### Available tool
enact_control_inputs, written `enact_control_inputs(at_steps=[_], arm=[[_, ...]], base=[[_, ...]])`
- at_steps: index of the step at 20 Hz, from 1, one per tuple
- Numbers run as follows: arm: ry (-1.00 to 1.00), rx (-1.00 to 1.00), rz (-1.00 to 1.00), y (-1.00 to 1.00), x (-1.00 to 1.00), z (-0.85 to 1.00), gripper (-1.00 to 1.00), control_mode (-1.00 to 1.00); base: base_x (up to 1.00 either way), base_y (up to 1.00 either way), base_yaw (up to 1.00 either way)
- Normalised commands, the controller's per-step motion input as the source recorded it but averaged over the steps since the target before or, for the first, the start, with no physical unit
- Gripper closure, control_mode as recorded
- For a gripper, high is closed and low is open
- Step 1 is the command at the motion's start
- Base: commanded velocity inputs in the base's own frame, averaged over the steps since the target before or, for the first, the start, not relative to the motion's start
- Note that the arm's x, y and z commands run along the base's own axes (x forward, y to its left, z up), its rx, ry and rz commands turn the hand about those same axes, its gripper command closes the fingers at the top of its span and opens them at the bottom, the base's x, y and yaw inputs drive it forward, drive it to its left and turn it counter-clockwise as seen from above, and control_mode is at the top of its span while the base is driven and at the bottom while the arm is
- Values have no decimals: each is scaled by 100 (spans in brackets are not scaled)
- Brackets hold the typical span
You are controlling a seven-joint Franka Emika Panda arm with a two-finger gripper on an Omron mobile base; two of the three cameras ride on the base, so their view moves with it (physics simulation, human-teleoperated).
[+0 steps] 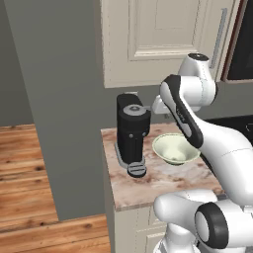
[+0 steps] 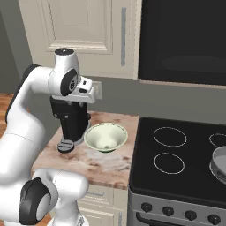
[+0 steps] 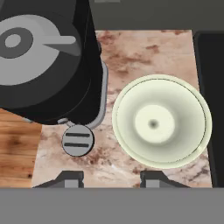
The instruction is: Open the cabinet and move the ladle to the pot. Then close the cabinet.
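1. The cabinet (image 1: 163, 39) fills the top centre of the left base view, cream-white, its panelled door shut flush and its grey bar handle (image 1: 218, 37) upright at the door's right edge; in the right base view it sits at the upper left.
2. The stove (image 2: 176, 159) takes the right half of the right base view, black top with ring burners, knobs along its front edge.
3. The counter (image 1: 168, 183) is pinkish marble, at the centre of the left base view, just left of the stove.
4. The coffee machine (image 1: 132, 131) stands black and upright on the counter's left part, its round drip tray in front.
5. The bowl (image 3: 162, 121), pale green, sits just right of the machine, upright and holding nothing.
6. The pot (image 2: 219, 163) shows only as a grey rim at the right edge of the right base view, on the stove; its contents cannot be told.
7. The gripper (image 3: 111, 178) hangs above the counter looking down, fingertips (image 3: 70, 177) set apart and clasping nothing, at the bottom of the hand view, below the cabinet and apart from its handle.
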Motion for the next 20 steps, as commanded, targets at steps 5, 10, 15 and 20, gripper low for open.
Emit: enact_control_inputs(at_steps=[5,10,15,20], arm=[[2,-1,4,0,-7,0,-100,-100],[0,-1,10,-1,-36,1,-100,-100],[-2,0,6,-22,-30,14,-100,-100],[-8,3,5,-40,-13,28,-100,-100]], base=[[0,0,0],[0,0,0],[0,0,0],[0,0,0]])
